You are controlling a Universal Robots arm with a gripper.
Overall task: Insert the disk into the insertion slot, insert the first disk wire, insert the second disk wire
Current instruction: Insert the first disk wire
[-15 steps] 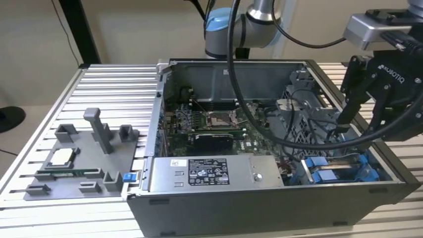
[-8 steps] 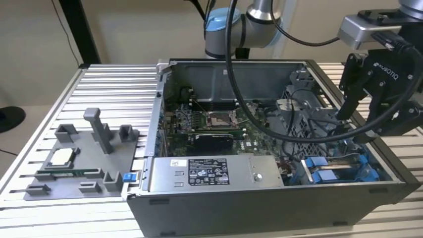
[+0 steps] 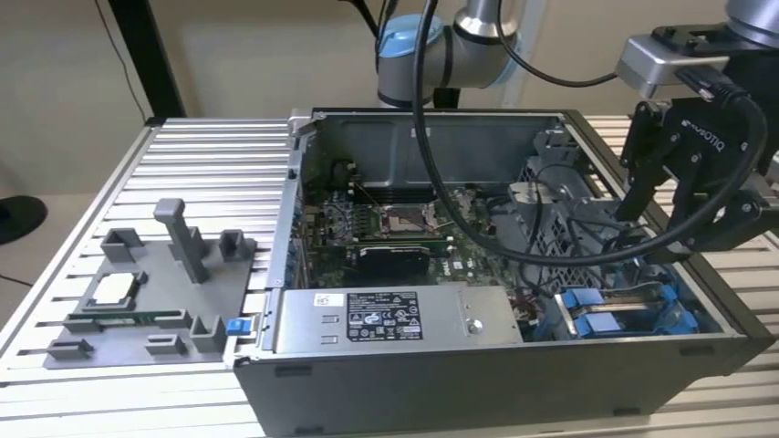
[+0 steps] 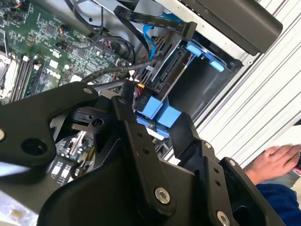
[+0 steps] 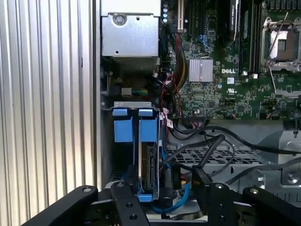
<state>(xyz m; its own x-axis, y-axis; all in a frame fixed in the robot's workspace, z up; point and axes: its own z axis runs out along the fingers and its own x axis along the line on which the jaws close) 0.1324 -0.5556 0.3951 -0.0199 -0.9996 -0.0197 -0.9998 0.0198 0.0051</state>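
Note:
The disk (image 5: 149,167) stands on edge in its blue carrier (image 5: 147,128), down inside the insertion slot (image 5: 126,104) at the case's corner. In the exterior view the blue carrier (image 3: 612,321) shows low in the case at the exterior view's right. My black gripper (image 3: 663,233) hangs just above that corner, open, with its fingers (image 5: 126,201) either side of the disk's end and nothing held. In the second wrist view the gripper (image 4: 157,125) frames a blue tab (image 4: 159,112). Black wires (image 5: 202,147) and a blue cable (image 5: 182,197) lie beside the disk; I cannot tell whether any is plugged in.
The open computer case (image 3: 487,365) rests on a ribbed aluminium table (image 3: 195,173). Inside are the green motherboard (image 5: 225,89) and the grey power-supply box (image 3: 389,321). A grey fixture plate (image 3: 146,301) lies at the exterior view's left. A person's hand (image 4: 277,162) rests on the table beside the case.

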